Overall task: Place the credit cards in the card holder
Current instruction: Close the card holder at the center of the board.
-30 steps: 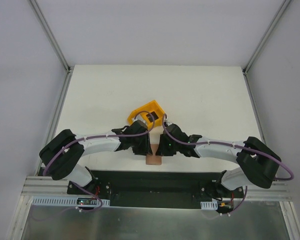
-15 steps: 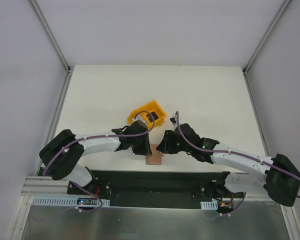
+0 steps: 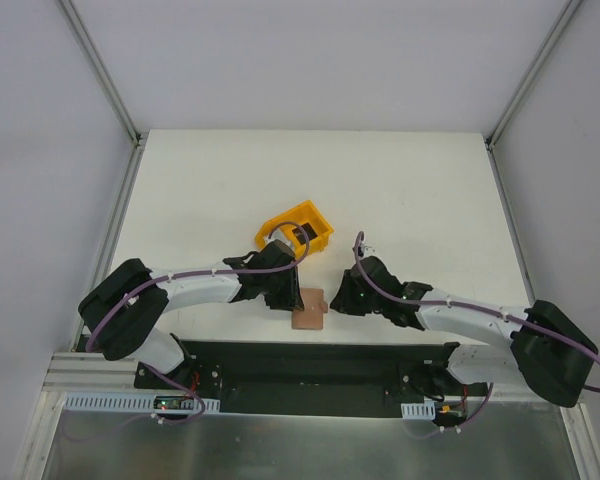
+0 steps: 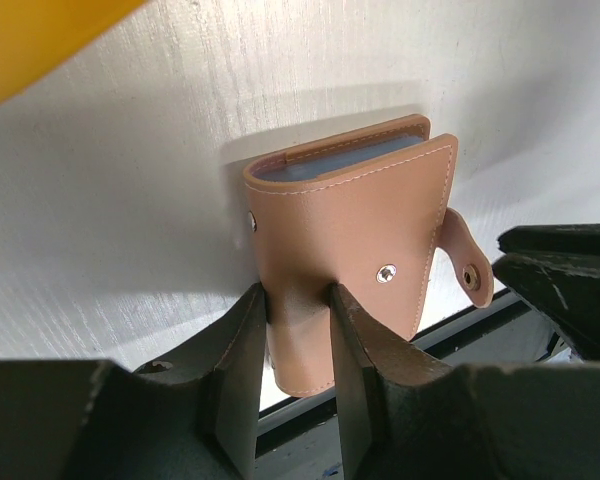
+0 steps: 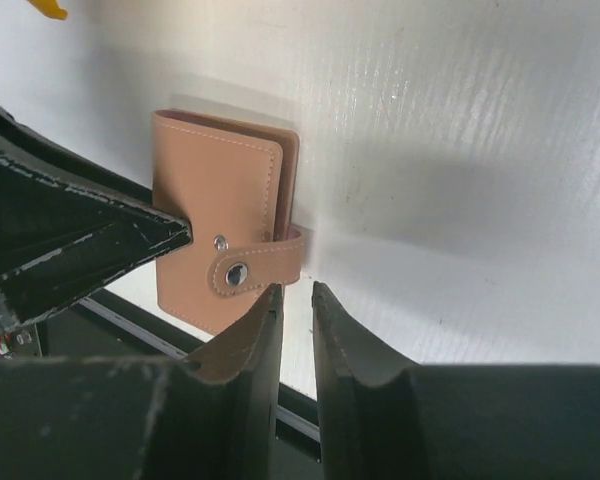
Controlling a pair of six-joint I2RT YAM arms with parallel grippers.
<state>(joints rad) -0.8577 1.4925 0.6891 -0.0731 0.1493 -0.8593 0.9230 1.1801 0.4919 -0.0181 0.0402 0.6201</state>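
The brown card holder (image 3: 307,311) stands folded at the table's near edge. My left gripper (image 3: 283,297) is shut on its lower part, as the left wrist view shows (image 4: 298,295). The holder (image 4: 350,230) has grey-blue credit cards (image 4: 330,160) showing edge-on inside it at the top. Its tab clasp (image 4: 467,265) hangs unsnapped beside the stud. My right gripper (image 3: 332,301) is just right of the holder, apart from it. In the right wrist view its jaws (image 5: 297,290) are nearly together and empty, with the tab (image 5: 250,270) just ahead of them.
The yellow plastic bin (image 3: 295,226) sits just behind the left gripper, with a dark item inside; its corner also shows in the left wrist view (image 4: 40,40). The black base rail (image 3: 310,360) runs along the near edge right below the holder.
My right gripper has drawn back to the right, away from the card holder. The left gripper and the holder have stayed put.
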